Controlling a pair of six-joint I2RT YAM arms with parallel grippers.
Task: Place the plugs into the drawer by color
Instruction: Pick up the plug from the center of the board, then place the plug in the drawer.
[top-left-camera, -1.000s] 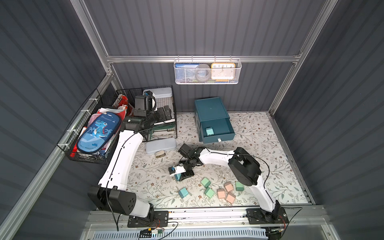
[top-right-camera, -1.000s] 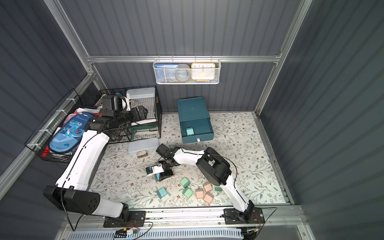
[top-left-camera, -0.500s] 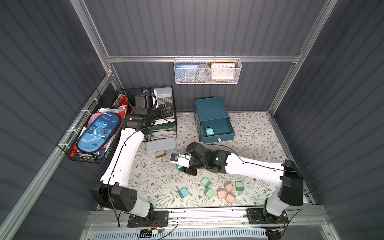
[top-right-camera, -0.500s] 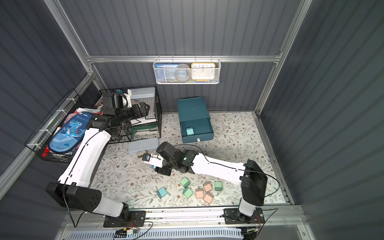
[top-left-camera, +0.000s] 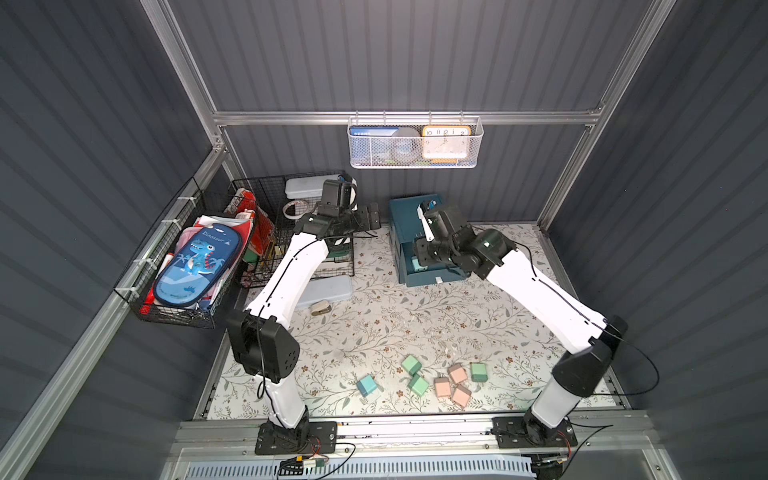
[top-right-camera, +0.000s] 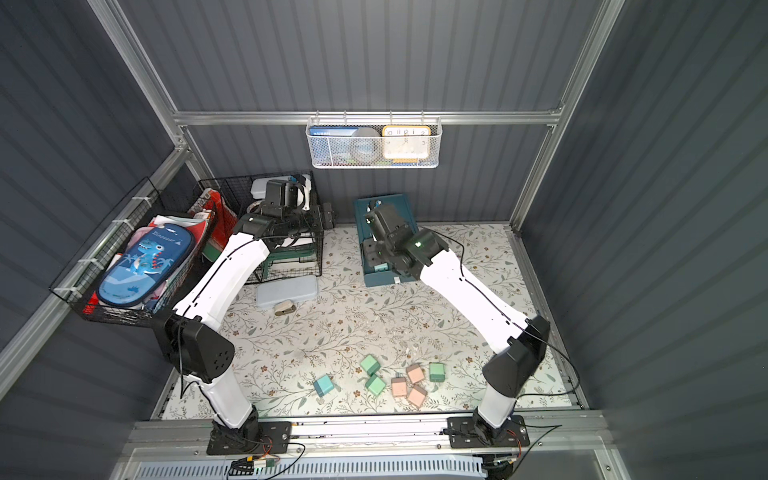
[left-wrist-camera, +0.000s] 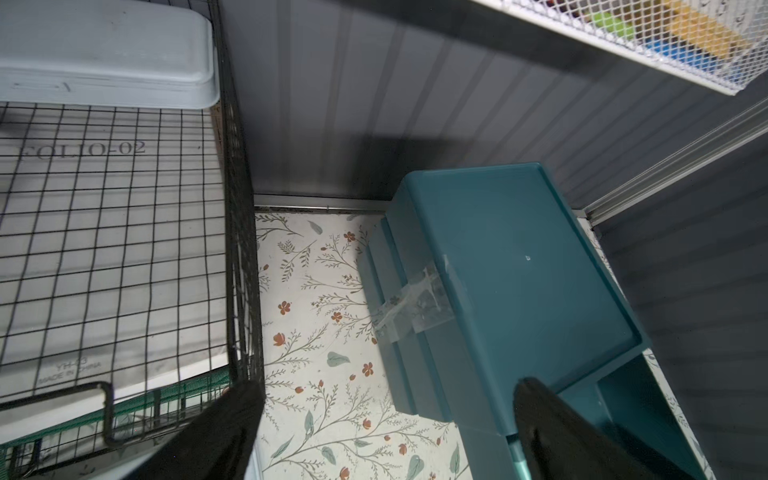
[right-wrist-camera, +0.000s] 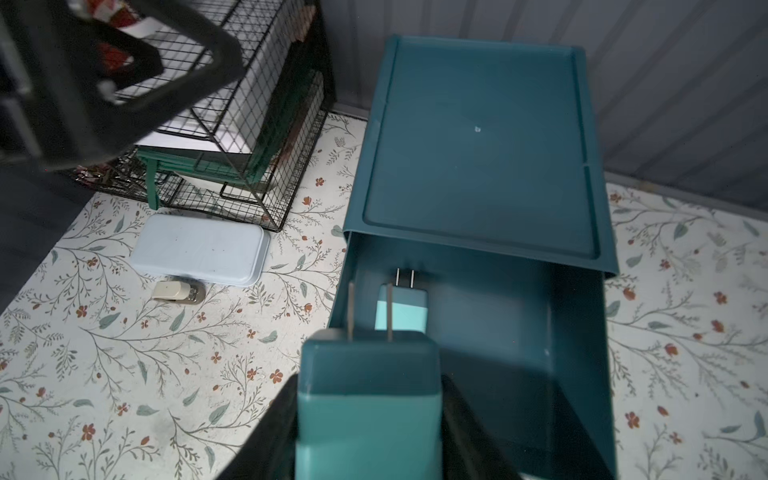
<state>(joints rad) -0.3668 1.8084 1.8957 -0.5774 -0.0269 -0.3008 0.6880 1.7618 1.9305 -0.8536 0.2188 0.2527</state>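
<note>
My white left arm (top-left-camera: 291, 274) rises from its base and bends forward at the elbow. Its black left gripper (left-wrist-camera: 386, 415) is spread wide with nothing between the fingers. My white right arm (top-left-camera: 536, 291) stretches forward and inward, wrist tipped down. Its black right gripper (right-wrist-camera: 368, 432) is clamped on a pastel blue cube-shaped plug (right-wrist-camera: 368, 386), whose prongs point away from the wrist.

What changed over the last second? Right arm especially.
The right tool, shut on a blue plug, rose from the mat's middle and swung back to hover over the open drawer. Nothing was let go. The left tool, still open, moved right to the wire rack's edge. Unchanged: the other blue plug in the drawer, seven loose plugs near the front edge.
</note>
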